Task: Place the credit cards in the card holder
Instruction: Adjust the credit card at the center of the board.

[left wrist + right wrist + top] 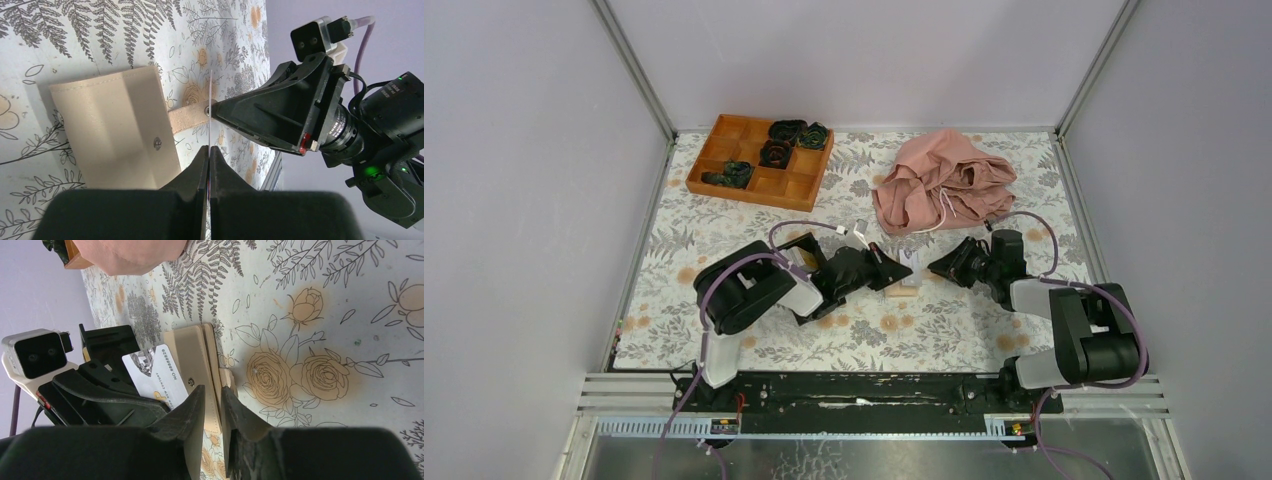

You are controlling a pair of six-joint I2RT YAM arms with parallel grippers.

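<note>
The left gripper (pixel 209 150) has its jaws shut on one credit card (pixel 157 375), edge-on beside the tan card holder (pixel 115 125) lying on the table (pixel 325 300). The right gripper (pixel 212 395) has its jaws narrowly parted astride the strap (pixel 187 119) — if the holder slides, the card may miss its slot.

Left claw (pixel 208 152) pinching edge-on credit card (pixel 210 97), tan card holder (pixel 115 130) beside

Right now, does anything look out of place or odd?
Only the pink cloth, crumpled in a heap at the far right of the table. The card holder lies flat with its strap unsnapped, as the job needs.
</note>
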